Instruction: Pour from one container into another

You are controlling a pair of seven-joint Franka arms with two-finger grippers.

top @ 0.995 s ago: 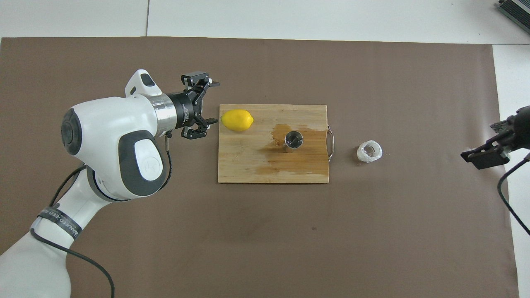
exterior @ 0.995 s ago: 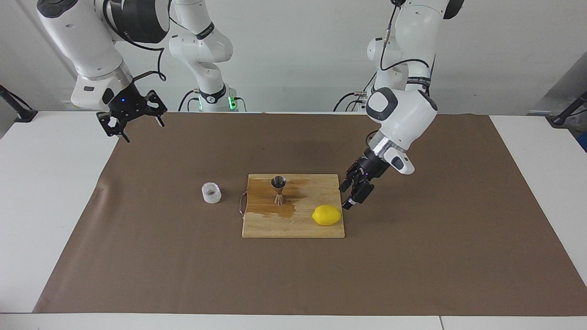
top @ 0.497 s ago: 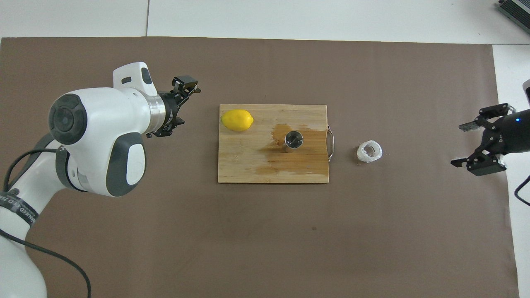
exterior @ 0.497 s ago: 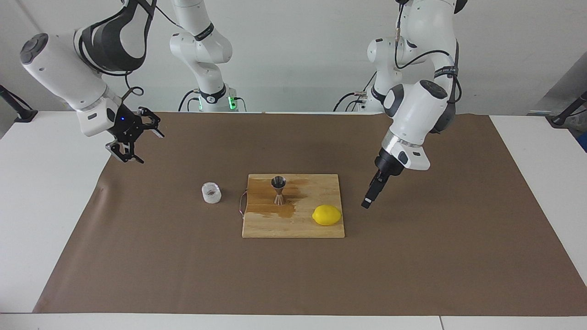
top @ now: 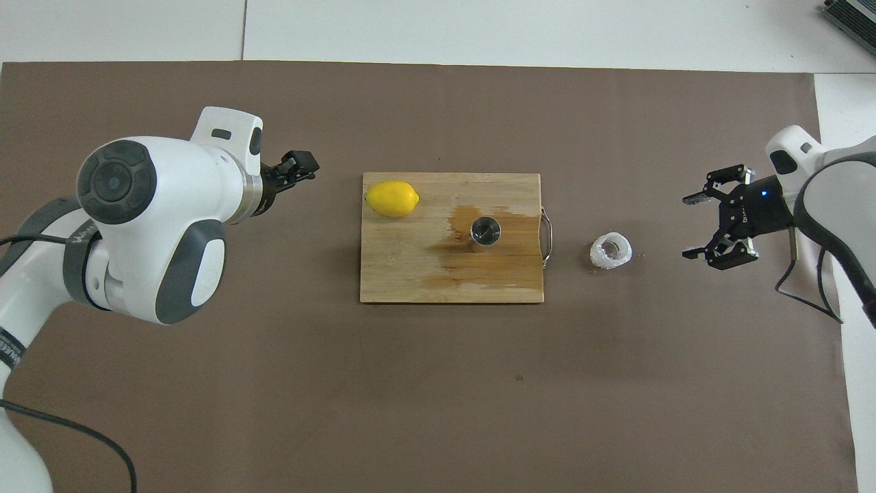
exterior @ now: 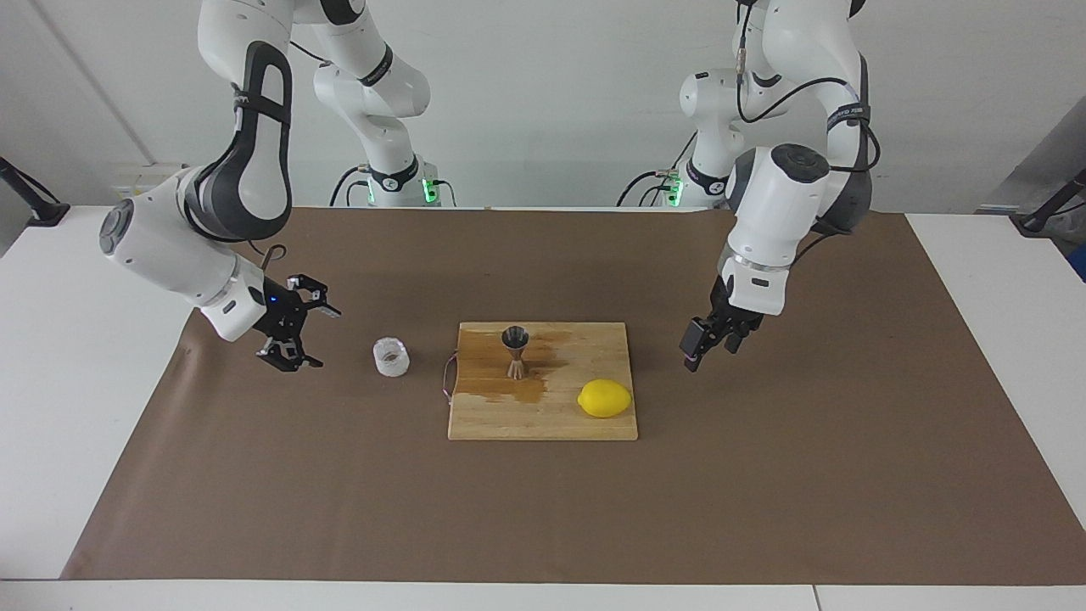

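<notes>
Frosted glass marks the source cup (exterior: 391, 356), standing upright on the brown mat (exterior: 543, 509) at centre-left of the facing frame, just beside the handle end of the wooden cutting board (exterior: 543, 420). On that board, near the frame's middle, the steel jigger (exterior: 515, 350) stands upright on its narrow lower cone in a dark wet stain, with a lemon (exterior: 605, 398) toward the board's lower right corner. Coming in low from the frame's left, the right end effector (exterior: 305, 338) has its fingers spread wide and holds nothing; it points at the cup but is apart from it. At the frame's right, the left end effector (exterior: 708, 344) hangs over the mat near the board's edge — empty, and, as the overhead view shows it edge-on, I take it to be open. Nothing has been picked up, so the pour looks not yet begun. The risks lie ahead: a squat, rough-surfaced cup could be nudged and slid, or tipped, if one finger meets it first, and the jigger's small mouth and slim waist mean an off-centre or hurried stream would splash the board — or topple the jigger if the cup's rim knocks it.
</notes>
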